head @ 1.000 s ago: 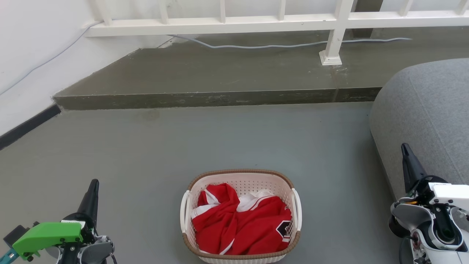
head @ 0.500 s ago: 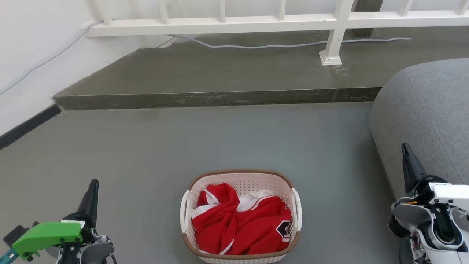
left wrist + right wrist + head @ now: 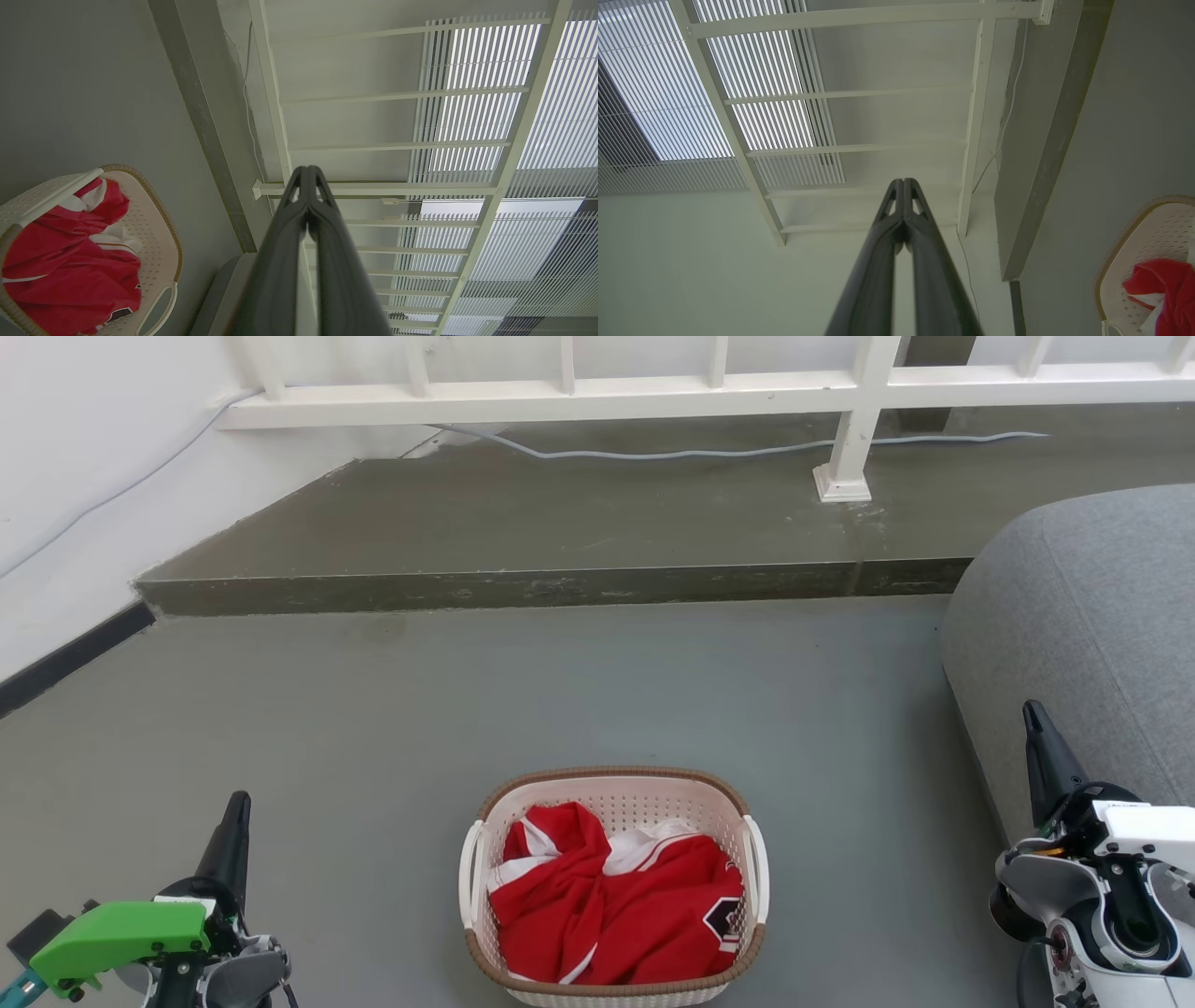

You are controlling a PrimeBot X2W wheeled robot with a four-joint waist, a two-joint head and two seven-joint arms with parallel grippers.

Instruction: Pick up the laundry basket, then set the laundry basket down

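Observation:
The laundry basket point(image 3: 616, 782), cream-white and perforated with a brown rim and white side handles, stands on the grey floor at the bottom centre of the head view, with red and white clothing point(image 3: 611, 910) inside. My left gripper point(image 3: 238, 803) is shut at the lower left, well apart from the basket. Shut too, my right gripper point(image 3: 1032, 711) points up at the lower right, beside the grey couch. The left wrist view has the basket point(image 3: 161, 214) at its lower left, off to the side of the shut fingers point(image 3: 306, 170). In the right wrist view the basket point(image 3: 1157, 224) sits at the lower right.
A grey couch point(image 3: 1092, 644) bulges in at the right, close to my right arm. Beyond the basket a raised concrete step point(image 3: 541, 588) crosses the floor, topped by a white railing point(image 3: 709, 392) and a loose cable point(image 3: 653, 453). A white wall point(image 3: 65, 476) runs along the left.

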